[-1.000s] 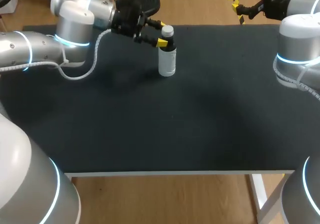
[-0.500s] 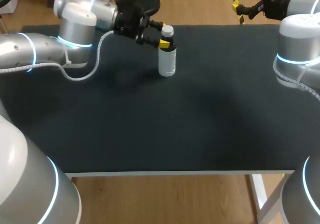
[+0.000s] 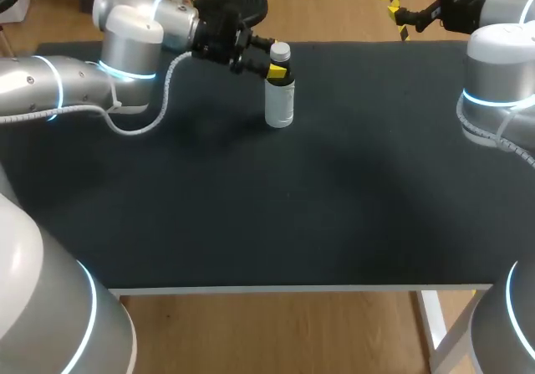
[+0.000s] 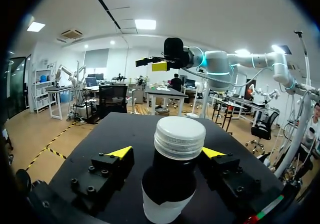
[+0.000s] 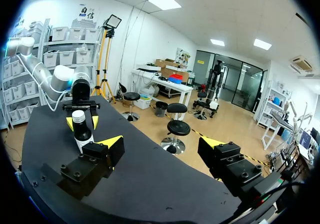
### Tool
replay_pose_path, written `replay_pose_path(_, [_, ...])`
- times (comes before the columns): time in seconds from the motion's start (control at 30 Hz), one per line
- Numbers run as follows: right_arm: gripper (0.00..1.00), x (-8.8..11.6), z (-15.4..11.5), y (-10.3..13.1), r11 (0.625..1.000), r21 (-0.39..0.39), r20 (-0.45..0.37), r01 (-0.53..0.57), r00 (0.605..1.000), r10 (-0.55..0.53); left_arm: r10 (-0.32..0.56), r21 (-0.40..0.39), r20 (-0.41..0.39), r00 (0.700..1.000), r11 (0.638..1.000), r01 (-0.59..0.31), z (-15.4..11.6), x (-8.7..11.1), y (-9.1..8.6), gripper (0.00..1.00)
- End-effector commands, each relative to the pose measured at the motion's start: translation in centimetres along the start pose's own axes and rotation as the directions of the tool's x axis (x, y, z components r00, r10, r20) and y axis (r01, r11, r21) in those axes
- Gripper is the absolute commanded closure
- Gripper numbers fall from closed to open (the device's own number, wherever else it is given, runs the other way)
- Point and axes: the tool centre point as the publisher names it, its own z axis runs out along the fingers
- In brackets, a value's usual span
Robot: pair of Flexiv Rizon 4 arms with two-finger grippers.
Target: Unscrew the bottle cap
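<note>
Our left arm comes in from the left side and holds its left gripper (image 3: 272, 58) level with the neck of the bottle (image 3: 279, 105). The wrist view shows the two yellow-tipped fingers (image 4: 119, 153) set wide, one on either side of the bottle's dark shoulder. We see a narrow gap on one side. On the other side the finger stands very close, and we observe no firm contact. We therefore record these jaws as spread apart, straddling the bottle and gripping nothing.

The bottle stands upright on the black table (image 3: 334, 207), toward the far edge and left of the middle. Its lower body is white, its upper part dark. The pale ribbed cap (image 3: 280, 52) sits on top, above the level of the fingertips.

Our right arm is at the right side, its right gripper (image 3: 408, 7) raised beyond the table's far right edge, well apart from the bottle. In its own wrist view the jaws stand wide apart with nothing between them.
</note>
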Motion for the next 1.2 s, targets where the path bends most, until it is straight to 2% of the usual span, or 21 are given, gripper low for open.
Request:
replay_pose_path(0.03, [0.00,0.0,0.0,0.0,1.000,0.000,0.000,0.000,1.000,0.000,0.003,0.007,-0.012,1.000,1.000,-0.003,0.1,-0.5,0.3,0.80])
replay_pose_path(0.07, [0.00,0.0,0.0,0.0,1.000,0.000,0.000,0.000,1.000,0.000,0.004,0.007,-0.013,1.000,1.000,-0.003,0.1,-0.5,0.3,0.93])
replay_pose_path(0.1, [0.00,0.0,0.0,0.0,1.000,0.000,0.000,0.000,1.000,0.000,0.003,0.007,-0.013,1.000,1.000,-0.003,0.1,-0.5,0.3,1.00])
replay_pose_path(1.2, [0.00,0.0,0.0,0.0,1.000,0.000,0.000,0.000,1.000,0.000,0.051,0.033,-0.057,0.997,0.998,-0.049,0.0,0.6,0.5,1.00])
